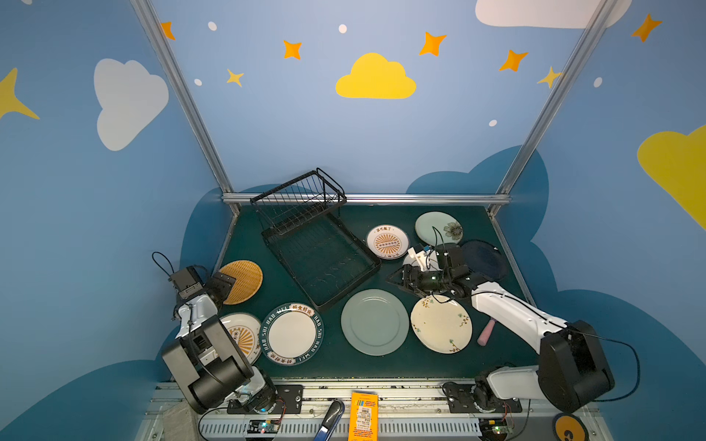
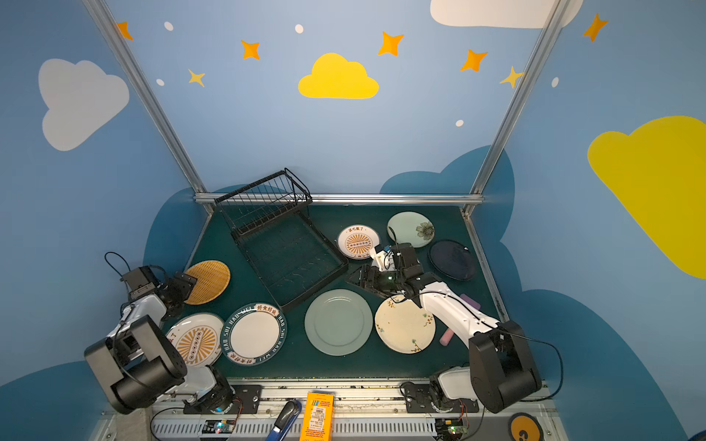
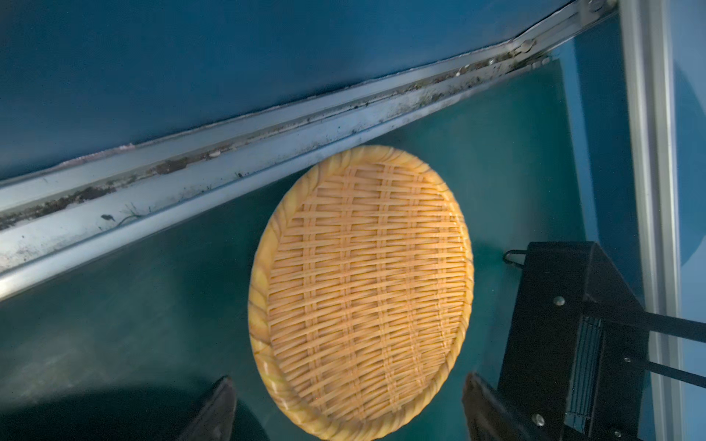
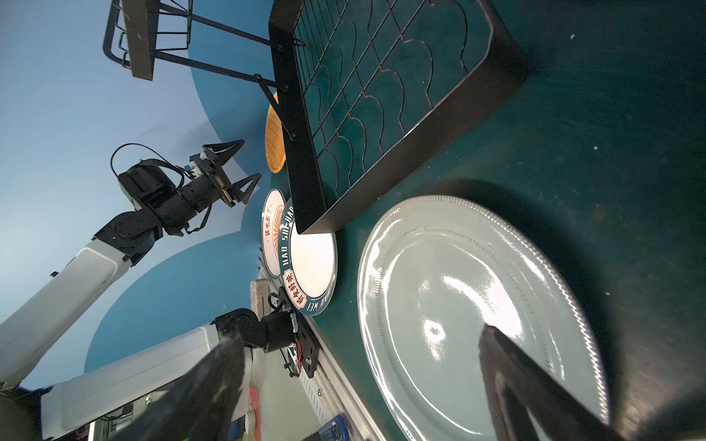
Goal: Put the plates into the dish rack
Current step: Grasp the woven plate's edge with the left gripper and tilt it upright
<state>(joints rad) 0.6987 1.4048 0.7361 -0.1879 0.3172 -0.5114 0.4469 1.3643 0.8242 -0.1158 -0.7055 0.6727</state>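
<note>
Rack (image 1: 349, 287) (image 2: 315, 285): back left of the bench (image 1: 344, 366), set askew, basket end toward the far wall, tray end toward the middle.

Plates: all flat on the bench, outside the rack.
- Woven plate (image 1: 244, 282) (image 3: 363, 290): at the left edge, beside the rack.
- Big sunburst plate (image 1: 244, 338): front left, partly hidden under the left arm.
- Lettered plate (image 1: 292, 334) (image 4: 311, 263): up against the big sunburst plate, rim just beside the rack's near corner.
- Green plate (image 1: 374, 322) (image 4: 477, 305): front middle, near the tray's near edge.
- Cream plate (image 1: 441, 324): just right of the green plate, far rim under the right arm.
- Small sunburst plate (image 1: 387, 241): right of the tray.
- Flower plate (image 1: 439, 228): back right.
- Navy plate (image 1: 485, 259): at the right edge, behind the right arm.

Left claw (image 1: 223, 286) (image 3: 349, 399) (image 4: 250, 158): jaws apart, hovering over the near side of the woven plate, one finger on each side of its rim in the wrist view. Grips nothing.

Right claw (image 1: 395, 282) (image 2: 353, 280) (image 4: 359, 336): jaws wide apart, lying sideways above the bench between the tray's right corner and the cream plate, pointing left toward the green plate. Grips nothing.

Pink handle (image 1: 486, 332): on the bench just right of the cream plate, partly under the right arm.
</note>
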